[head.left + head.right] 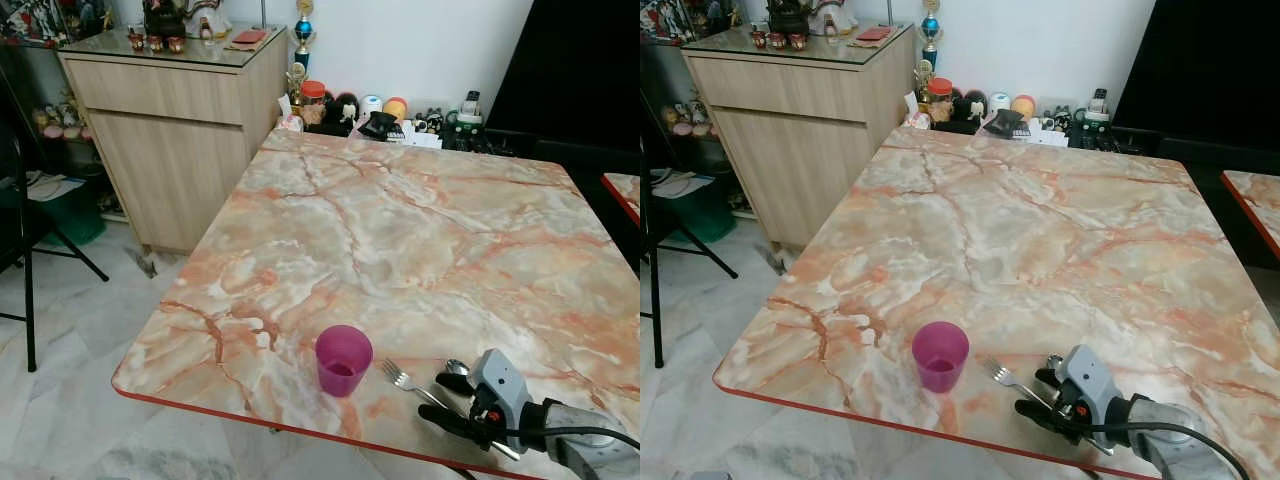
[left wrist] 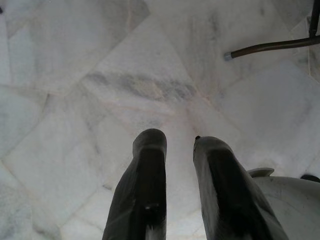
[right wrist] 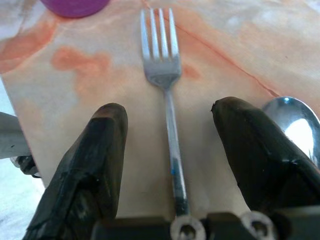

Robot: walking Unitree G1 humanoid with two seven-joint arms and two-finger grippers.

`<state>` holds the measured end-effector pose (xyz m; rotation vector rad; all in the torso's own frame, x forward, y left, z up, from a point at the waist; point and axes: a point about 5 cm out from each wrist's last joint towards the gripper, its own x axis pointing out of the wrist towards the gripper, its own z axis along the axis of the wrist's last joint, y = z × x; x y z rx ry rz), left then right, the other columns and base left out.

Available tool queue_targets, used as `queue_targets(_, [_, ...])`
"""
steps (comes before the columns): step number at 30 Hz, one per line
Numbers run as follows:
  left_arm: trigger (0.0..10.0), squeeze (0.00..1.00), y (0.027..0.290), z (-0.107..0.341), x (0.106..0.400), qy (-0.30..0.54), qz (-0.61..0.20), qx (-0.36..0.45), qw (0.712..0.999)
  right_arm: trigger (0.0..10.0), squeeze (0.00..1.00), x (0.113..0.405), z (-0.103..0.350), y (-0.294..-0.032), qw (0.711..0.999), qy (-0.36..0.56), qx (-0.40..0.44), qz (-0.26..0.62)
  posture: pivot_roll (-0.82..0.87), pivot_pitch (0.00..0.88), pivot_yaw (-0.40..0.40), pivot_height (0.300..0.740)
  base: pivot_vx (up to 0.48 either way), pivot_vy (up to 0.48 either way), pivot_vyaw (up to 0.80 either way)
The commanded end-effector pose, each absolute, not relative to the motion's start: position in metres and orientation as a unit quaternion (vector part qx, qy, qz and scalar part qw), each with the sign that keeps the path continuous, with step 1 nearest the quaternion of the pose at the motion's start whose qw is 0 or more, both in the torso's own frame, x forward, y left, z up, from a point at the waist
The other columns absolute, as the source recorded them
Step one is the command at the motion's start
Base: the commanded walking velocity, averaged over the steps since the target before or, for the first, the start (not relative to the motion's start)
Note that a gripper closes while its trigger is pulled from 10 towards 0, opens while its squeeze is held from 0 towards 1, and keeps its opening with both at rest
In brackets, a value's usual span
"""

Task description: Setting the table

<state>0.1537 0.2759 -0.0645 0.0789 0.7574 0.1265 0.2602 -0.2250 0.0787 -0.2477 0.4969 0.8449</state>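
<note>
Marble-pattern table top (image 1: 420,230) with a red edge band, orange veins on cream, is the work surface; landmark is the translucent magenta plastic cup (image 1: 343,359) near the table's front edge. Right gripper (image 3: 167,145) sits low over the front edge just right of the cup, fingers spread wide either side of the silver metal fork (image 3: 166,90) handle, not touching it; fork lies flat, tines toward the cup, released or about to be nudged, can't say which. Silver spoon (image 3: 295,122) lies just beyond the fork from the cup, bowl right against one black finger. Risk: any sideways move or closing from here could clip the spoon bowl and skew both pieces, or drag the fork toward the edge, which is close. Left gripper (image 2: 180,145) hangs idle over pale marble floor tile (image 2: 75,75), fingers slightly apart, holding nothing. Well behind the cup: wooden sideboard (image 1: 175,130), then a clutter of jars and figurines (image 1: 370,110) at the wall.
</note>
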Motion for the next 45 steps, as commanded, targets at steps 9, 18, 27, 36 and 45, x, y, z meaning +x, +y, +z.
queue_targets(9, [10.0,0.00,0.277,-0.067,0.149,0.381,0.063,0.035,0.922,10.0,0.00,0.262,0.075,-0.222,0.872,0.239,-0.113,0.413,0.12,0.060,-0.022,0.740,0.000,0.000,0.00])
queue_targets(18, [10.0,0.00,0.276,-0.068,0.148,0.382,0.063,0.032,0.921,9.1,0.00,0.263,0.064,-0.224,0.869,0.263,-0.114,0.403,0.12,0.065,-0.023,0.740,0.000,0.000,0.00])
queue_targets(27, [10.0,0.00,0.276,-0.068,0.146,0.385,0.061,0.029,0.920,0.0,0.00,0.262,0.060,-0.222,0.864,0.270,-0.108,0.411,0.12,0.068,-0.024,0.740,0.000,0.000,0.00])
queue_targets(36, [10.0,0.00,0.274,-0.070,0.145,0.388,0.057,0.026,0.919,0.0,0.00,0.262,0.056,-0.215,0.860,0.269,-0.106,0.420,0.12,0.067,-0.024,0.740,0.000,0.000,0.00])
queue_targets(45, [10.0,0.00,0.271,-0.070,0.147,0.388,0.053,0.021,0.920,0.0,0.00,0.263,0.053,-0.208,0.854,0.270,-0.106,0.433,0.13,0.058,-0.028,0.740,0.000,0.000,0.00])
